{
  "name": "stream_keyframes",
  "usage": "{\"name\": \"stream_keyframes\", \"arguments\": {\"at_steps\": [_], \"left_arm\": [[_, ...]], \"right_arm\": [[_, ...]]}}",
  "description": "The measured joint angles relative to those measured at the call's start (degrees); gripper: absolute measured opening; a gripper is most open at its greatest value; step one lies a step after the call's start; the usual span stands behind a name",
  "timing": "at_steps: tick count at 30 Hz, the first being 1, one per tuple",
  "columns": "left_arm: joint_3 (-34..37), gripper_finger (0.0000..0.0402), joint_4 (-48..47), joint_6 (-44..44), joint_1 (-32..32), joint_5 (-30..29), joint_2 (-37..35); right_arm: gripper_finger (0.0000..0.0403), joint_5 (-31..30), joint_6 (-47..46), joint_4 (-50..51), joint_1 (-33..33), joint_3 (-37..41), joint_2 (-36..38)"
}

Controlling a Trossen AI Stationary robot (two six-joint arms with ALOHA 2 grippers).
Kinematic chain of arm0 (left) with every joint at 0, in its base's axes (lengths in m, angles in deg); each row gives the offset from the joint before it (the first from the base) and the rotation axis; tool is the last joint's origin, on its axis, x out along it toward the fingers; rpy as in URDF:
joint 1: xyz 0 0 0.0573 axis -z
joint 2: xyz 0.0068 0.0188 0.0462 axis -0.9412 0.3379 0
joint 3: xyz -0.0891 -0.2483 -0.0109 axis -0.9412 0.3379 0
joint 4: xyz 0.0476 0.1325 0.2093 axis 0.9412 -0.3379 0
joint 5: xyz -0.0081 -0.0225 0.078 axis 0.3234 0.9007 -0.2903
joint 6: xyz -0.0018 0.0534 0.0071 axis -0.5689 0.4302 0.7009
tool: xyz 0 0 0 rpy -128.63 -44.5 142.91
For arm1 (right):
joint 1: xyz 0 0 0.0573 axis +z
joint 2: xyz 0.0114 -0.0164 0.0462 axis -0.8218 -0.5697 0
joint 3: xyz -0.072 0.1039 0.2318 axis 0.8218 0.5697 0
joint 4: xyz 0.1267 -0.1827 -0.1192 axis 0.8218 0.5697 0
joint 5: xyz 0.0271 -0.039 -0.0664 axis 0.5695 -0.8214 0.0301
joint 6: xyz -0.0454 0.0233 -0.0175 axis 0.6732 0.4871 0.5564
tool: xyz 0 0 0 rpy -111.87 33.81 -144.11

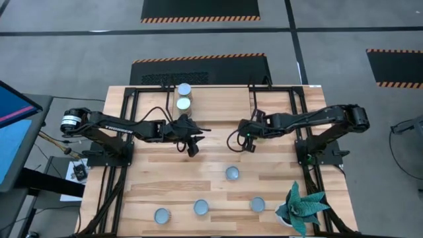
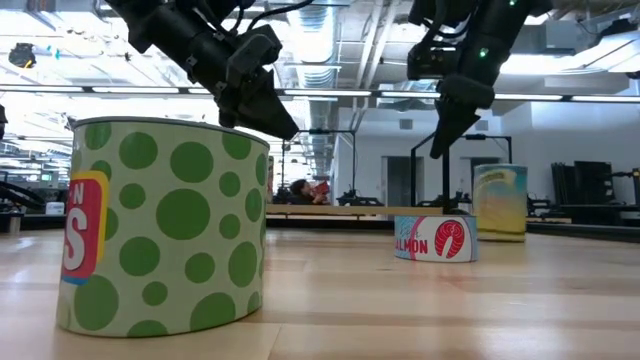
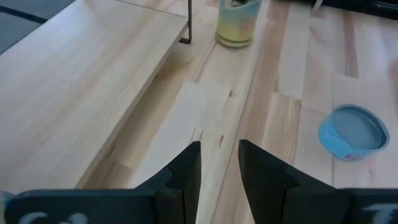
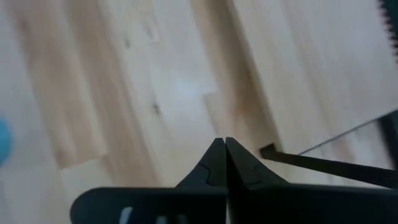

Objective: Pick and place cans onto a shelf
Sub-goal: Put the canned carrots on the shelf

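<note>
so both arms hang over the middle of the desk [image 1: 145, 175], neither holding anything. the left claw [image 1: 192, 151] has its fingers partly apart and empty; in its wrist view bare wood shows between them. the right claw [image 1: 249, 147] is pinched fully closed on nothing.

two cans [image 1: 184, 96] are already at the far edge, on what looks like the shelf [image 3: 68, 81]. four more lie on the near half: one can [image 1: 232, 173] just nearside of the right claw, three in a row [image 1: 201, 207] closer to the near edge, beside a plant [image 1: 301, 206].

the relation that matters: that lone can sits close in front of the right claw, slightly toward the left, and further from the left claw. it stands upright, axis vertical, so a reach from above across its round top seems apt. the right arm looks the nearer, but would have to spread its fingers first; the left is already part-open and could reach diagonally.
</note>
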Motion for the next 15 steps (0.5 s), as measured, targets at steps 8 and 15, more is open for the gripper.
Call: {"name": "stream_keyframes", "arguments": {"at_steps": [8,15], "left_arm": [[0.0,0.0096,-2.3,0.4,0.0,-0.4,0.0],[0.0,0.0096,-3.3,0.3,0.0,-1.8,0.0]], "right_arm": [[0.0011,-1.0,-4.8,2.6,0.9,0.0,5.1],[0.0012,-0.9,-14.4,7.4,4.9,0.0,13.4]]}}
